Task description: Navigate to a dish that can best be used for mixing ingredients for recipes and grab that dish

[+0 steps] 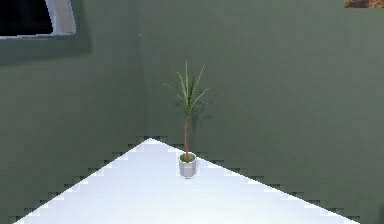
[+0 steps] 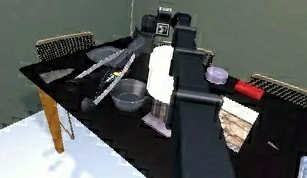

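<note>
bowl (image 2: 130,96): the grey metal one sits on the dark bench (image 2: 286,137), toward its near edge and just left of my arm (image 2: 192,123) in the arm side view. my gripper (image 2: 91,88) juts leftward from the arm's far end. its thin fingers (image 2: 114,71) slant down across the benchtop just left of the bowl, and i cannot tell whether they touch it. things lie on the bench at and behind the gripper's tip, so i cannot tell how the gripper is set or whether it holds anything.

farther out behind the fingers i see a second greyish round dish (image 2: 106,55). a white upright cylinder (image 2: 161,73) stands just right of the bowl, right against the arm's left side in the picture. on the arm's right lies a printed paper (image 2: 239,122). beyond it sit a pale purple dish (image 2: 217,74) and a red thing (image 2: 249,90), close together. three chairs with woven backs stand at the bench, one at the left (image 2: 67,42), one partly hidden behind the arm and one at the right (image 2: 285,91). a wooden leg (image 2: 55,123) carries the bench's near corner over the white floor (image 2: 40,161).

in the forward view a potted plant (image 1: 187,120) stands on the white floor in the corner of green walls (image 1: 290,100), with a window (image 1: 40,20) at the upper left.
</note>
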Tool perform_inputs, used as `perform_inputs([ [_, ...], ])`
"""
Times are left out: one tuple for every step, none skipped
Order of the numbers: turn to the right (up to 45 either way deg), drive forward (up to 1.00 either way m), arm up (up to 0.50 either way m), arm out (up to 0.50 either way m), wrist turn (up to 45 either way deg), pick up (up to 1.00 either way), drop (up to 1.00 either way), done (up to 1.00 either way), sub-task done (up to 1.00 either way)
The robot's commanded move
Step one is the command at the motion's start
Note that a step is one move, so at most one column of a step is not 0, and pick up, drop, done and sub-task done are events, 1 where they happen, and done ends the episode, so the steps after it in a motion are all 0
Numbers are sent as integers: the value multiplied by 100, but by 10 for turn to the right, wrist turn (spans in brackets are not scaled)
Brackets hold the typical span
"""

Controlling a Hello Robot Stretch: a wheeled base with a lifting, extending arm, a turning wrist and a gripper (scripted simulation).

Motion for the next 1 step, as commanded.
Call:
perform_inputs([
  [0,0,0,0,450,0,0,0,0],
])
